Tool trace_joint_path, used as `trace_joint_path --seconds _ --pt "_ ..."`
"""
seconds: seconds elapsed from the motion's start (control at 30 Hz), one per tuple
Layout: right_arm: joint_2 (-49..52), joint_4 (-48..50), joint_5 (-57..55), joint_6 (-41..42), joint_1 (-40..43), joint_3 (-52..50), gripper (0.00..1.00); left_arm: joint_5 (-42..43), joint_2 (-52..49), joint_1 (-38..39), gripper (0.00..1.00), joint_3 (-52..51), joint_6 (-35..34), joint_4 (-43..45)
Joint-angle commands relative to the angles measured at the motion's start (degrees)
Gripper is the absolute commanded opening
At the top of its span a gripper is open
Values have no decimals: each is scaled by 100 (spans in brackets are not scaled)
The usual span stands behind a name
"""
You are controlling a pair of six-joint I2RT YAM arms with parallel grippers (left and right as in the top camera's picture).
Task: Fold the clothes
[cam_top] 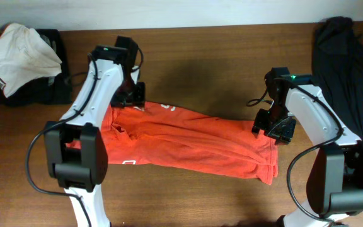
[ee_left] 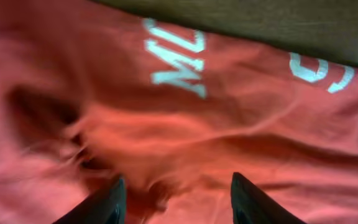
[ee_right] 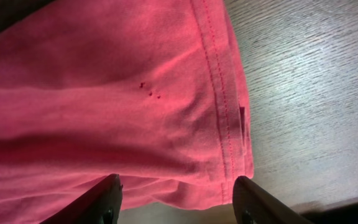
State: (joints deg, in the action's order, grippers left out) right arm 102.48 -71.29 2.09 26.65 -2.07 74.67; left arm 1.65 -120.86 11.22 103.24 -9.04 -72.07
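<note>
1. Left gripper (ee_left: 176, 205): the jaws stand spread, one at each side of the lower edge of the left wrist view. They pinch nothing. Rumpled cloth of the T-shirt (ee_left: 185, 143) lies directly below and between them.
2. Beyond the left jaws, the cloth forms loose folds with one dark hollow to the left. White lettering (ee_left: 179, 59) shows farther on, near the shirt's far edge.
3. Right gripper (ee_right: 178, 202): the jaws stand spread and hold nothing. The shirt's stitched hem (ee_right: 219, 106) runs away from the gap between them, and its corner lies just inside the right jaw.
4. Three small dark specks (ee_right: 149, 91) mark the cloth left of the hem. Bare wood of the table (ee_right: 309, 93) lies right of the hem.
5. Overhead view: the shirt lies flat on the table as a long, creased band between the two arms, in the middle of the table. Its left end sits higher in the frame than its right end.
6. The left gripper is over the far left corner of the band. The right gripper is at the right end.
7. Far left: a white garment (cam_top: 17, 53) rests on a black item (cam_top: 17, 94), apart from the shirt.
8. Far right: a black garment (cam_top: 348, 57) lies beyond the right arm, apart from the shirt.
</note>
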Motion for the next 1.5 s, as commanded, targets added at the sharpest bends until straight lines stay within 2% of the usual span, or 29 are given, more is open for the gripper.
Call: trace_joint_path --seconds 0.0,0.03,0.07,0.13,0.2,0.23,0.53,0.6,0.63,0.73,0.9,0.97,1.1,1.13,1.17,1.2,1.23,1.3,1.4,1.47 --pt "-42 -9 98 -74 20 11 61 350 -656 -94 38 -358 190 157" --pt "-42 -15 98 -74 20 11 58 302 -807 -151 23 -402 188 109" --pt "-42 -31 98 -74 20 11 55 236 -883 -197 19 -402 186 63" --pt "-42 -48 98 -74 20 -9 49 22 -935 -306 18 -402 181 -20" --pt "-42 -4 140 -74 -17 -205 29 -446 -938 -520 18 -400 76 -319" --pt "-42 50 170 -74 -61 -313 25 -649 -938 -610 18 -407 -20 -435" --pt "-39 1421 632 -68 -354 -1554 24 -824 -938 -1174 24 -404 -72 -673" --pt "4 1624 632 -68 -348 -1679 24 -1211 -938 -1283 26 -404 -85 -754" --pt "26 1633 629 -68 -350 -1683 22 -1541 -938 -1412 27 -404 -345 -863" --pt "26 1606 267 125 -350 -1681 17 -1648 -935 -1764 27 -389 -595 -1034" --pt "26 1298 -437 280 -208 -1357 17 -1644 -802 -2055 26 122 -927 -1541" --pt "26 1069 -575 275 -61 -1051 17 -1506 -529 -1974 27 304 -938 -1554" --pt "-42 199 -920 275 417 -149 17 -1110 428 -1325 27 337 -787 -1117" --pt "-122 111 -905 269 590 -111 23 -1036 568 -1073 34 337 -651 -1025" --pt "-153 48 -898 203 761 -116 33 -1043 610 -876 60 337 -651 -1008" --pt "-153 4 -863 74 903 -125 46 -1043 610 -730 81 334 -651 -1008" --pt "-151 37 -651 -166 1091 -203 72 -1043 599 -573 93 280 -651 -951" --pt "-151 179 114 -739 1349 -387 74 -1043 597 -374 99 175 -654 -835" --pt "-151 426 636 -1038 1445 -708 75 -1040 597 -275 99 142 -654 -726" --pt "-151 660 634 -1038 1447 -1012 91 -1040 597 -275 99 142 -654 -743"
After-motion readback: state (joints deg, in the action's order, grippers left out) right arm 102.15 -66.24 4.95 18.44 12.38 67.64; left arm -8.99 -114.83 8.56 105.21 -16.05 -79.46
